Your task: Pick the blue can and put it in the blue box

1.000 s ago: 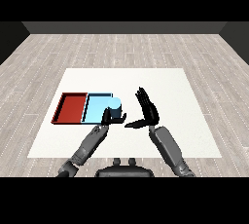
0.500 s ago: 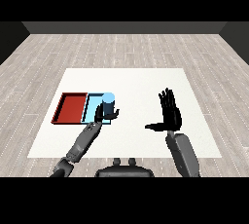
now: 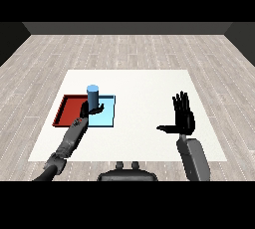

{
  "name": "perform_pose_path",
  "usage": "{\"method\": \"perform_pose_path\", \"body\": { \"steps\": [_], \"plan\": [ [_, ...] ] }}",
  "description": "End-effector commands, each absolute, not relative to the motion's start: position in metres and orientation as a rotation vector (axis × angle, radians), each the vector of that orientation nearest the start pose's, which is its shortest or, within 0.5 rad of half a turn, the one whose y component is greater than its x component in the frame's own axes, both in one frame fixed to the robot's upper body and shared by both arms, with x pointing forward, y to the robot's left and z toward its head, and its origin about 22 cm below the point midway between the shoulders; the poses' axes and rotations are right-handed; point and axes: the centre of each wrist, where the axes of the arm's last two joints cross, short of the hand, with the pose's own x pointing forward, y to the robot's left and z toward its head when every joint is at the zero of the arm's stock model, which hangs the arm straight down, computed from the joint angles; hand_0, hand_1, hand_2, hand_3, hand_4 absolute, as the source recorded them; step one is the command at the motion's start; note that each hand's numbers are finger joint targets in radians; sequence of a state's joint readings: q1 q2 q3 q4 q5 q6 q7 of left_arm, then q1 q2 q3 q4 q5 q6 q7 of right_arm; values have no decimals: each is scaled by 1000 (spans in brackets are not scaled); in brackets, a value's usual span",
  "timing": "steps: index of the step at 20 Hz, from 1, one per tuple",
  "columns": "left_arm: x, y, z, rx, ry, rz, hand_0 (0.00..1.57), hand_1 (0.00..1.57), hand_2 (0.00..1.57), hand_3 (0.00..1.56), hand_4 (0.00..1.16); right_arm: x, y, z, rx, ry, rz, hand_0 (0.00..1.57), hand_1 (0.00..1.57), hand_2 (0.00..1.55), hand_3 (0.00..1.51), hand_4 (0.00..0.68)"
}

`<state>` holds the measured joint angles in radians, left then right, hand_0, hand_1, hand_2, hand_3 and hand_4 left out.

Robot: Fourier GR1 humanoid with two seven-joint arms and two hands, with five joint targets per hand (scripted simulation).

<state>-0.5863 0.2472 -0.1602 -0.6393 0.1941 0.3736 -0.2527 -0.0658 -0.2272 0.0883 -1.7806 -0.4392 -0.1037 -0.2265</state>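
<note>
White table [image 3: 144, 81] | 2 trays: red [image 3: 68, 109], blue [image 3: 107, 118] | 1 blue can [image 3: 92, 95] clasped by left hand [image 3: 91, 109] | right hand [image 3: 183, 117] splayed, empty

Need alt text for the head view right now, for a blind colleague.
The left robot hand holds the blue can upright over the light blue tray, beside the red tray. The right robot hand is raised, fingers spread, holding nothing.

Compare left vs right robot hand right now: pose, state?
The left robot hand is curled round the blue can, while the right robot hand holds nothing, fingers straight and spread. The left one sits over the blue tray, next to the red tray; the right one is out over bare white table, palm raised upright. Both are black on grey forearms.
</note>
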Motion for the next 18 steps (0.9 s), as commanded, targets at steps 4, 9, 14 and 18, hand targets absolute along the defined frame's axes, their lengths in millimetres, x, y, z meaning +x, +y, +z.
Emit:
{"method": "perform_pose_path", "body": {
  "steps": [4, 9, 14, 18],
  "plan": [
    [374, 282, -45, 542, -1261, -99, 1571, 1571, 1571, 1486, 1051, 258, -243, 45, 181, -1971, -137, 0, 0, 0, 0, 0],
    [375, 257, -57, 583, -1099, -168, 1548, 1548, 1484, 1382, 971, 269, -221, 51, 226, -1954, -205, 0, 0, 0, 0, 0],
    [361, 265, -75, 605, -993, -261, 1384, 1384, 1298, 1003, 875, 275, -252, 25, 173, -1912, -229, 0, 0, 0, 0, 0],
    [353, 261, -86, 572, -901, -278, 1500, 1500, 1398, 543, 854, 261, -241, 26, 223, -1921, -238, 0, 0, 0, 0, 0]
  ]
}}
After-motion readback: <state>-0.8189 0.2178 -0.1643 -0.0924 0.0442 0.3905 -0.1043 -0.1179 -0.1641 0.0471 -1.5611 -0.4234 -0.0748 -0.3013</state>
